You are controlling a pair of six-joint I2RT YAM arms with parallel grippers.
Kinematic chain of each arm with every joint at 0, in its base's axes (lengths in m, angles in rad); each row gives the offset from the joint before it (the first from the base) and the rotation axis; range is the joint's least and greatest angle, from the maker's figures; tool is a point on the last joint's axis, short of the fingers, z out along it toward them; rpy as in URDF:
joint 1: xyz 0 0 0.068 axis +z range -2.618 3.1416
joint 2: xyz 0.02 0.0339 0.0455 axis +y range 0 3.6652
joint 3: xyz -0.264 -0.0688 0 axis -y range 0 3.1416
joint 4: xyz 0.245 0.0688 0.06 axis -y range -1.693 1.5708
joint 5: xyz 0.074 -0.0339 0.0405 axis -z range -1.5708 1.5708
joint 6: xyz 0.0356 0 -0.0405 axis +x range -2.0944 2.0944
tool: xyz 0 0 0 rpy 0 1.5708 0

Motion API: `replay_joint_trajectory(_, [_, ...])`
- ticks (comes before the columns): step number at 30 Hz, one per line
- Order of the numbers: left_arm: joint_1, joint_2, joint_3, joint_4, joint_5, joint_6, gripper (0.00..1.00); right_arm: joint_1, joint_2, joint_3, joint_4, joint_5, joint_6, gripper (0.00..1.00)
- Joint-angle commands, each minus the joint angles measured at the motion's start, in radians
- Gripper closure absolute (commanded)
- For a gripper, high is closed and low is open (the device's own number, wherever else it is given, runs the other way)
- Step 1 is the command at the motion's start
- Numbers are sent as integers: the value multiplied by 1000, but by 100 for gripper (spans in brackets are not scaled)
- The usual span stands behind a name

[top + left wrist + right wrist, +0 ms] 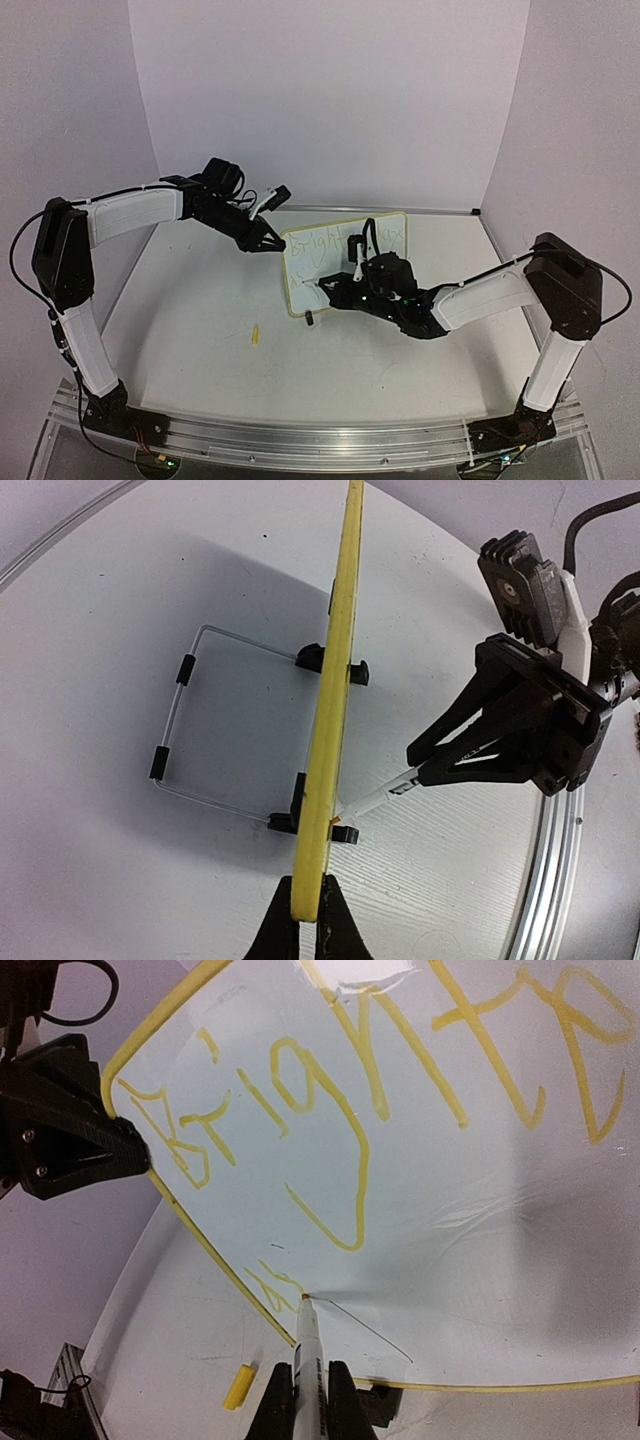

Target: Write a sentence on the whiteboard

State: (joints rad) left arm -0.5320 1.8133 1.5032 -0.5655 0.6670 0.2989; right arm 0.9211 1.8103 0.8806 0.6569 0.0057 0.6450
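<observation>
The whiteboard [340,250] stands upright mid-table, its yellow rim [335,710] seen edge-on in the left wrist view. My left gripper [272,243] [308,905] is shut on the board's left edge. My right gripper [342,290] [305,1400] is shut on a white marker [308,1345] whose tip touches the board's face at the lower left. The sentence [300,1110] reads "Bright" and more in yellow on the top line. A short yellow scribble [270,1285] starts the second line just left of the tip.
A yellow marker cap [256,336] [238,1386] lies on the table in front of the board. A wire stand [185,730] and black clip feet [345,670] prop the board. An aluminium rail [300,435] runs along the near edge.
</observation>
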Motion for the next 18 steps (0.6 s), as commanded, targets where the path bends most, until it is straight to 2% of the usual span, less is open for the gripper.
replay_joint_trajectory(1, [-5,-39,3,8,-17,32,100,-10,26,-17,-14,33,14,100])
replay_joint_trajectory(18, [-5,-35,4,10,-14,30,100,-10,-20,6,7,45,19,100])
